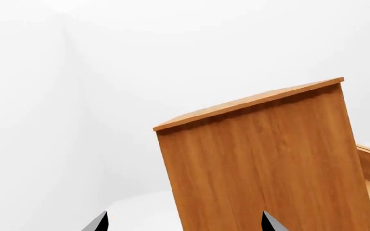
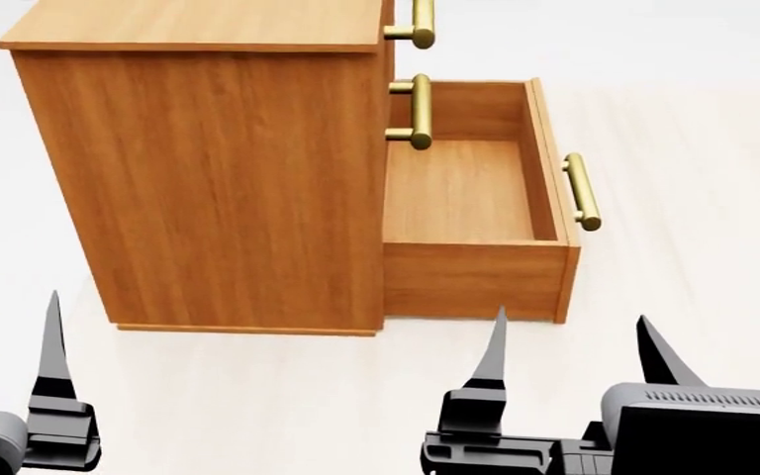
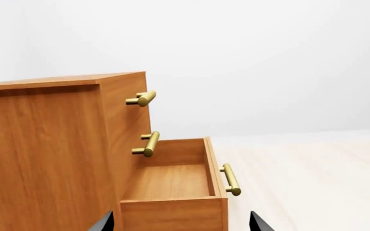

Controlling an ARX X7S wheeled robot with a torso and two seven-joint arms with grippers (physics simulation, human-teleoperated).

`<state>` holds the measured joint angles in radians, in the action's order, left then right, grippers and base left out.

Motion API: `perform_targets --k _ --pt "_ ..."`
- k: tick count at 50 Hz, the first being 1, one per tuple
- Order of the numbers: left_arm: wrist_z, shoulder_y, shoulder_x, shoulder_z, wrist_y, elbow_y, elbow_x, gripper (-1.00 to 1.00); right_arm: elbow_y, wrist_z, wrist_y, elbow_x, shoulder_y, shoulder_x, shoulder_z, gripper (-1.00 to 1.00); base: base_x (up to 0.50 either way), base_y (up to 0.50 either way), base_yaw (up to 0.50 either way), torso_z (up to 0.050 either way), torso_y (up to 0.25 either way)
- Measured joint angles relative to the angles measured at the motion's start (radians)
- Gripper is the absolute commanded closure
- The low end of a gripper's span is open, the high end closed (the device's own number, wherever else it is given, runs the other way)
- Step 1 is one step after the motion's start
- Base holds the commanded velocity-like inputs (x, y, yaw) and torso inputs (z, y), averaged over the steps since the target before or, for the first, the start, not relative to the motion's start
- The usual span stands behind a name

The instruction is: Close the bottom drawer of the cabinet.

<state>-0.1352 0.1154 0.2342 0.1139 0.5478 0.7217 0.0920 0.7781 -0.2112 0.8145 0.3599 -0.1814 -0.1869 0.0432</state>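
Standing fully pulled out from the cabinet (image 2: 209, 178), the bottom drawer (image 2: 466, 193) is waiting; both grippers, left (image 1: 183, 222) and right (image 2: 572, 346), are hanging near with fingers apart, touching nothing.

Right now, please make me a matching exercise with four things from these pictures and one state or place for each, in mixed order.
Things:
1. bottom drawer
2. middle drawer handle
3. right end effector
4. cabinet

States or places:
A. fingers apart, holding nothing
B. pulled out, nothing inside
C. stands on the pale floor, showing its side panel
D. brass bar on a shut front, over the open box

Pairs: 1-B, 2-D, 3-A, 4-C
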Motion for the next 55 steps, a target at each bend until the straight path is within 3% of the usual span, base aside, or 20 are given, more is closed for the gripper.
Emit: perform_targets --k 24,33,39,55 --pt "-0.013 0.003 0.006 0.007 0.003 0.001 -0.009 -1.0 0.001 -0.015 -0.001 0.019 -0.008 -0.011 -0.006 -1.0 0.5 0.0 0.0 0.0 0.001" --pt "-0.019 -0.001 0.008 0.005 0.002 0.001 -0.015 -1.0 0.001 -0.056 0.014 -0.018 -0.018 -0.021 -0.031 -1.0 0.0 0.0 0.0 0.0 0.0" --pt "-0.024 -0.011 0.009 0.002 -0.01 -0.004 -0.021 -1.0 0.065 -0.068 0.116 -0.003 -0.061 -0.047 0.001 -1.0 0.0 0.0 0.0 0.0 0.0" --pt "-0.041 -0.046 0.016 0.004 -0.07 -0.045 -0.027 -1.0 -0.614 0.176 -0.234 -0.197 -0.145 -0.123 0.176 -1.0 0.0 0.0 0.0 0.0 0.0"
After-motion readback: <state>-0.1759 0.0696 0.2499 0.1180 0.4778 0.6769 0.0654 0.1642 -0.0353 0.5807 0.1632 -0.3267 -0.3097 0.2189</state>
